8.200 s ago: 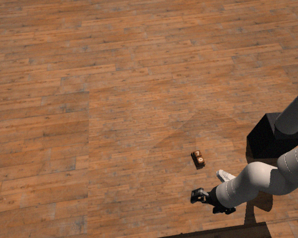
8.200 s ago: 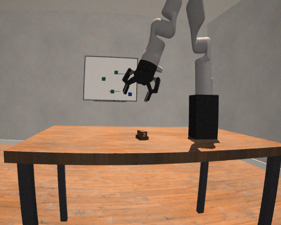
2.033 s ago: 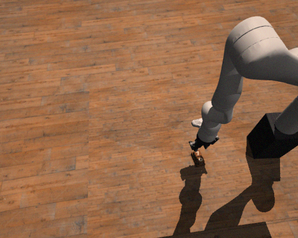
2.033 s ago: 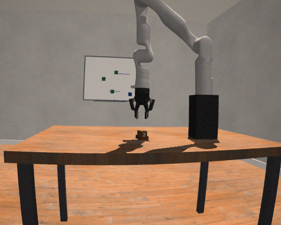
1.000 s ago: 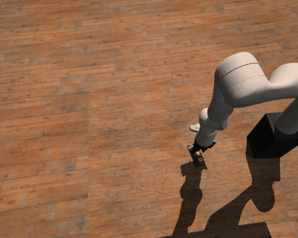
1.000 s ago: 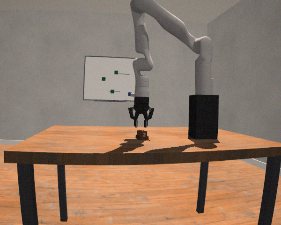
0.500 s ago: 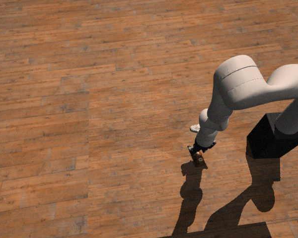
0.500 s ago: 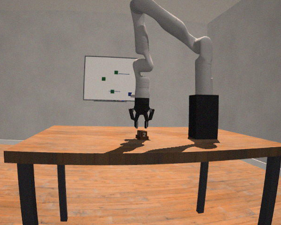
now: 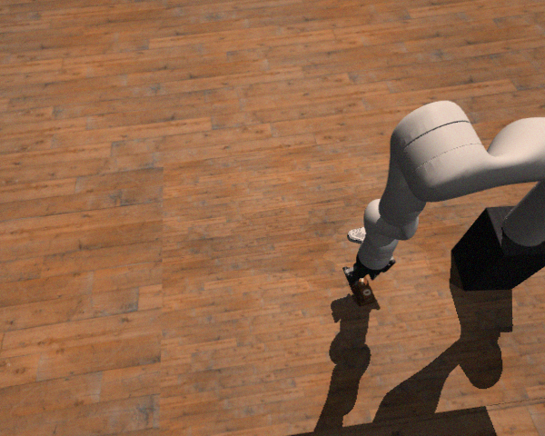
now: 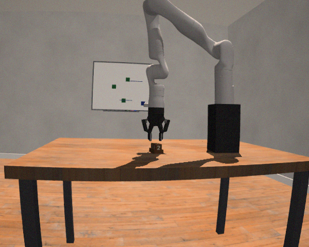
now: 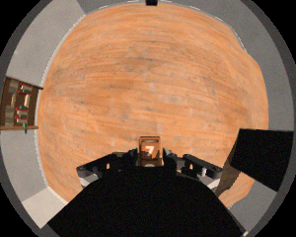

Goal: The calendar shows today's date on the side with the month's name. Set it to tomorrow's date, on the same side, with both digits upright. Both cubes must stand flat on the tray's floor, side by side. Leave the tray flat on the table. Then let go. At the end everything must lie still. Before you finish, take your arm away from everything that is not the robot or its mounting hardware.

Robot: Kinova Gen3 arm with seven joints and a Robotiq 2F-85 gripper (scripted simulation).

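The tray (image 10: pixel 157 152) (image 11: pixel 149 138) rests on the table with two brown cubes in it. The near cube (image 10: pixel 158 147) (image 9: pixel 366 292) shows a white 2 toward the exterior camera and a round white figure on top in the top view. The other cube (image 11: pixel 149 150) has a white 7 on its top. Part of the near cube is hidden by the gripper in the wrist view. The month's name cannot be read. My gripper (image 10: pixel 155 139) (image 11: pixel 150 152) is partly open and empty, pointing down just above the cubes, with its fingers apart.
The robot's black base block (image 9: pixel 481 258) (image 10: pixel 223 128) (image 11: pixel 263 155) stands on the table to the right. The table's near edge (image 10: pixel 117 174) runs across the exterior view. Shadows of the arm fall beside the tray.
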